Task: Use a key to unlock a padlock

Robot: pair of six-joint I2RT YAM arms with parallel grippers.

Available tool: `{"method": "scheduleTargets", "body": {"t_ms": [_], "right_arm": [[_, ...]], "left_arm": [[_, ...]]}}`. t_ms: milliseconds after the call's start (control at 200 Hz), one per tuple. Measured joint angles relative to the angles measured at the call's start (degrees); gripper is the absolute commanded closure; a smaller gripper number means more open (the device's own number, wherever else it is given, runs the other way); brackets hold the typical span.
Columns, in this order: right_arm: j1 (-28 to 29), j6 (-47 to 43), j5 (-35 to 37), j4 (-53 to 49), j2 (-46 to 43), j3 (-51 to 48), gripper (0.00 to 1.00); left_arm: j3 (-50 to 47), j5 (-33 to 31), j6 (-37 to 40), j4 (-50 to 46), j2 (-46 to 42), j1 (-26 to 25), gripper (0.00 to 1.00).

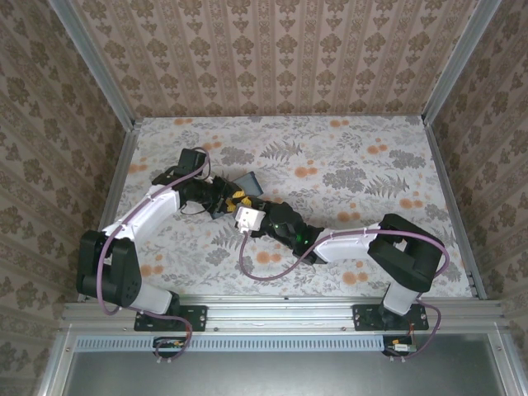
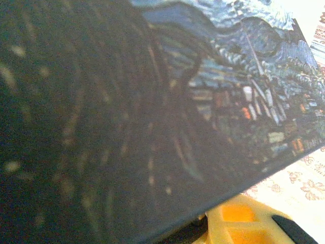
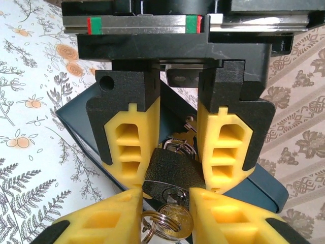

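Nose-to-nose, dark blue box [image 3: 264,189] close behind: left gripper [image 3: 175,166] clamps black metal padlock [image 3: 170,177]; right gripper [image 3: 166,199] flanks brass key [image 3: 176,221], hold unclear.

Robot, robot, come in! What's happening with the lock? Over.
Left jaws shut on padlock. Right jaws closing on key, key seems in keyhole. Book close behind padlock, nothing between the jaws' work. Over.

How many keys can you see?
1: a brass key in the padlock, between the fingers of the right gripper. More may hang hidden on its ring.
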Motion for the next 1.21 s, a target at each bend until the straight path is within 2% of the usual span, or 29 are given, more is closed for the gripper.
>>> {"method": "scheduleTargets", "body": {"t_ms": [190, 430, 710, 735, 790, 885, 975, 1205], "right_arm": [[0.0, -1.27, 0.2, 1.46, 0.79, 0.04, 0.84], [0.07, -1.22, 0.24, 2.4, 1.29, 0.07, 0.91], [0.02, 4.66, 0.48, 2.32, 1.27, 0.07, 0.93], [0.02, 5.62, 0.52, 2.29, 1.27, 0.07, 0.93], [0.07, 7.72, 0.55, 2.08, 1.27, 0.07, 0.93], [0.28, 11.1, 0.76, 1.81, 1.25, 0.07, 0.94], [0.35, 13.86, 1.86, 1.33, 1.27, 0.07, 0.95], [-0.92, 18.97, 3.41, 0.98, 1.29, 0.07, 0.95]], "left_arm": [[-0.31, -0.35, -0.04, 0.22, 0.0, 0.07, 1.0], [-0.37, -0.9, -0.26, 0.59, -0.02, 0.11, 1.0], [-0.81, -0.92, -0.44, 1.25, -0.11, 0.26, 1.0], [-0.9, -0.9, -0.42, 1.31, -0.11, 0.31, 0.95], [-1.01, -0.9, -0.42, 1.29, -0.11, 0.37, 0.77], [-0.92, -1.01, 0.31, 0.37, -0.11, 0.39, 0.63], [-0.09, -1.11, 2.34, -2.25, -0.61, 0.48, 0.59], [1.7, -2.71, 5.97, -7.08, -6.69, 2.4, 0.58]]}}
